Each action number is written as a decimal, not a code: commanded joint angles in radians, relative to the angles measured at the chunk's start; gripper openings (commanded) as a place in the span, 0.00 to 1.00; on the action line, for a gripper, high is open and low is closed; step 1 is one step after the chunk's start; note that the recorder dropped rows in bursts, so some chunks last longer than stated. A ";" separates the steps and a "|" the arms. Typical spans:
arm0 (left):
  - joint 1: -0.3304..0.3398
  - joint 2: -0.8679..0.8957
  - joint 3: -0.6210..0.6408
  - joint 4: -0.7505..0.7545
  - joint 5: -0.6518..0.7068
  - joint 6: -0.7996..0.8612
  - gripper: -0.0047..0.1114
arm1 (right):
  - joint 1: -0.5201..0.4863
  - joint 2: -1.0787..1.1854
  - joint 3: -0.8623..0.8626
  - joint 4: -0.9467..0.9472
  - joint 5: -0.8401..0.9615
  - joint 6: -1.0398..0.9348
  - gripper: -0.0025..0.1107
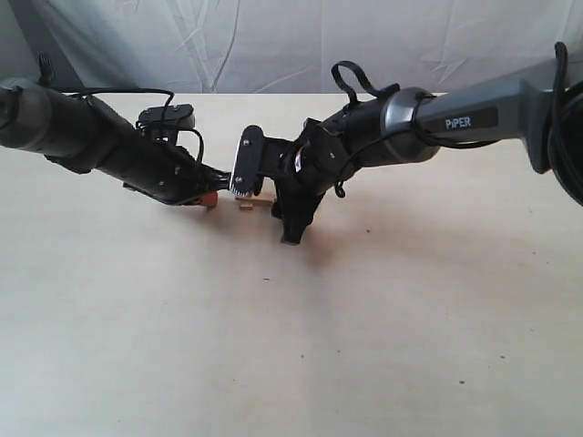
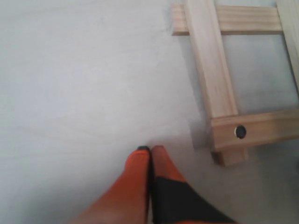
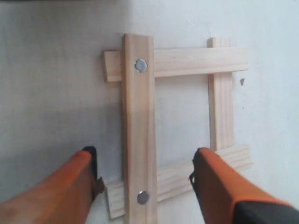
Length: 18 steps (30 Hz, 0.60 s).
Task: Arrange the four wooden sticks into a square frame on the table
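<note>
Can't see most of square frame (image 1: 248, 204) in ext. view — hidden behind black cam mount (image 1: 248, 162) on right arm, only a tan scrap showing. In left wrist view, cut off at top & right edges; large part of it still plain to see. In right wrist view, cropped at bottom edge — lower stick (image 3: 173, 179) partly behind a finger (image 3: 219, 186) of right claw (image 3: 145, 153).

Sticks (image 3: 138, 130) light tan w/ grey dots; table (image 1: 273, 346) cream; jaws orange, maybe black-padded.

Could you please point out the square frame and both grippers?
square frame (image 3: 138, 116): right wrist view, on one side of it.
left gripper (image 2: 150, 150): left wrist view, between its fingertips.
right gripper (image 3: 143, 154): right wrist view, midway between its fingertips.
</note>
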State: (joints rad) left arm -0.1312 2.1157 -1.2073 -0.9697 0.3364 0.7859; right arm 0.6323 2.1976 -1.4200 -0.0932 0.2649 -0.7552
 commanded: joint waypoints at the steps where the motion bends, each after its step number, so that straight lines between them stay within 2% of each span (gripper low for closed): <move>1: 0.005 -0.023 0.002 0.032 0.024 0.002 0.04 | -0.004 -0.072 -0.002 0.085 0.023 0.002 0.54; 4: 0.012 -0.072 0.002 0.059 0.075 0.000 0.04 | -0.031 -0.141 -0.002 0.162 0.083 0.076 0.51; 6: 0.012 -0.112 0.017 0.072 0.086 -0.005 0.04 | -0.061 -0.172 -0.002 0.220 0.143 0.139 0.42; 8: 0.010 -0.165 0.060 0.054 0.057 -0.005 0.04 | -0.106 -0.194 0.000 0.272 0.236 0.201 0.24; 10: 0.010 -0.223 0.121 0.041 0.017 -0.009 0.04 | -0.160 -0.203 0.001 0.304 0.339 0.273 0.01; 13: 0.010 -0.309 0.226 0.046 -0.040 -0.025 0.04 | -0.239 -0.214 0.015 0.364 0.468 0.350 0.02; 18: 0.010 -0.482 0.393 0.046 -0.074 -0.027 0.04 | -0.353 -0.317 0.213 0.446 0.411 0.367 0.02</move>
State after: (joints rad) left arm -0.1211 1.7360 -0.8980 -0.9183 0.2882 0.7662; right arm 0.3279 1.9491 -1.3090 0.3187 0.7049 -0.4005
